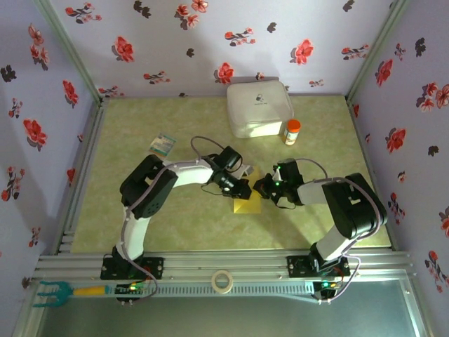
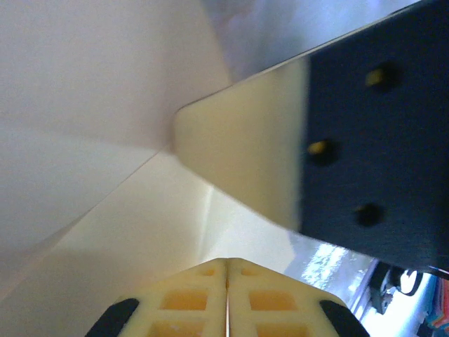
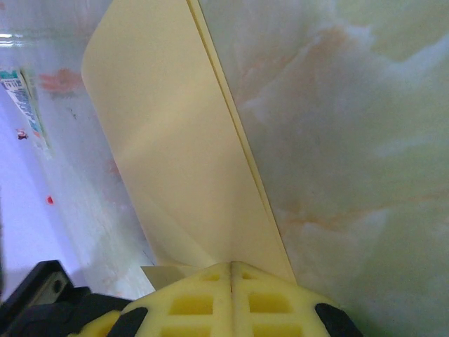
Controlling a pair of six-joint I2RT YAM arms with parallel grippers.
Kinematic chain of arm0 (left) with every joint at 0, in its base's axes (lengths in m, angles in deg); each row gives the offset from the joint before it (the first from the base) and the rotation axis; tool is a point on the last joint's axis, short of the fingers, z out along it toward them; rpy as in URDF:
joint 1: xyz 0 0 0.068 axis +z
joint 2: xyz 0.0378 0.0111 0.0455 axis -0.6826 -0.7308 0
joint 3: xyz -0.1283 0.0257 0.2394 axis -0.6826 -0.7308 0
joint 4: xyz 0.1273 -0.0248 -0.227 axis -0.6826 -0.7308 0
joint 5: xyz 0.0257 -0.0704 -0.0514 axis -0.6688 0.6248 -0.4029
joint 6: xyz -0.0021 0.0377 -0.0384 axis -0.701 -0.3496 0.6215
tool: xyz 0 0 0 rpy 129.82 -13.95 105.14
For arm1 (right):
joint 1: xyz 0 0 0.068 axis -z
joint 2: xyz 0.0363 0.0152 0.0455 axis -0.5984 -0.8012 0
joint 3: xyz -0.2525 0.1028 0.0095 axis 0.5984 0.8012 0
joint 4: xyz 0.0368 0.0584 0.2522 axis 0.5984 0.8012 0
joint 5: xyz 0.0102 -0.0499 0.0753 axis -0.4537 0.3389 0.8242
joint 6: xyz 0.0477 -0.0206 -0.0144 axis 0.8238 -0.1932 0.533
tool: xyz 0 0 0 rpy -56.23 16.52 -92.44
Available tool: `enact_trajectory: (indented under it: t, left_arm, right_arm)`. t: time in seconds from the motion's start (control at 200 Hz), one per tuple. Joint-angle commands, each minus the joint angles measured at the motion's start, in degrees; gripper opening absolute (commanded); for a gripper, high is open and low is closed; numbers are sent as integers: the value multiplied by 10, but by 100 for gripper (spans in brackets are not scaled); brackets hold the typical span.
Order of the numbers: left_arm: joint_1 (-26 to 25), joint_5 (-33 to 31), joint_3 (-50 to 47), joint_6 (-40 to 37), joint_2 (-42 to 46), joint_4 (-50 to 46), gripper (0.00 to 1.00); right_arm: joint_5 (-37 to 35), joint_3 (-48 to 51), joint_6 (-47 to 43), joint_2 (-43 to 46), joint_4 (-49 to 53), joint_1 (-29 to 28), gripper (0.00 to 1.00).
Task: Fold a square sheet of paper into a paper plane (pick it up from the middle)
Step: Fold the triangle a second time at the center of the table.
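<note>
Two hands are recorded meeting at the middle of the worktop (image 1: 203,228), over the square sheet of paper (image 1: 247,205). At the far left, well apart from the work, a small teal-and-white card (image 1: 163,144) is noted lying flat.

The left hand (image 1: 242,184) is seen with its pads pressed together, no gap being shown between them in its wrist view. A layer of the yellow sheet appears to lie beyond them, not between them, with a crease running up from the seam.

The sheet itself is found at the centre, partly raised off the worktop and doubled over. In the right wrist view two layers are shown lying edge on edge along a long narrow flap.

The right hand (image 1: 264,188) is likewise fully closed, and the near end of that flap is gripped between its pads. Behind, a white box (image 1: 258,109) is noted, with an orange-capped bottle (image 1: 292,131) just beside it.

The step in hand is judged to be a mid-sequence fold, as no pointed dart or centre ridge is yet made out. The next move is judged to require that the sheet be held fixed by one hand while a layer is carried over by the other. The edges are then to be matched before the crease is pressed against the worktop. Tearing or buckling is considered likely if the hands are drawn apart once both hold the sheet.
</note>
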Motion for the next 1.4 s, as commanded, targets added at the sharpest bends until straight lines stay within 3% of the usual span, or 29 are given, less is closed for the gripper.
enact_trajectory:
  t: [0.0,0.41,0.805,1.08,1.245,1.395]
  left_arm:
    - [-1,-5,-13,-18,-8,-36,9]
    - [-3,-7,-63,-24,54,-19,16]
    - [-2,-37,-97,-56,69,-80,9]
    - [2,-45,-103,-44,135,-38,7]
    - [29,-63,-84,-10,128,5,5]
    - [40,-54,-44,-11,90,10,5]
  right_arm:
    - [-53,23,5,-19,49,1,0]
    - [-55,21,4,-24,50,1,0]
    - [-57,19,2,-14,62,1,0]
    - [-32,-6,-11,-2,60,1,0]
    - [-15,-31,-22,31,73,0,7]
    - [-39,-42,-43,82,152,0,17]
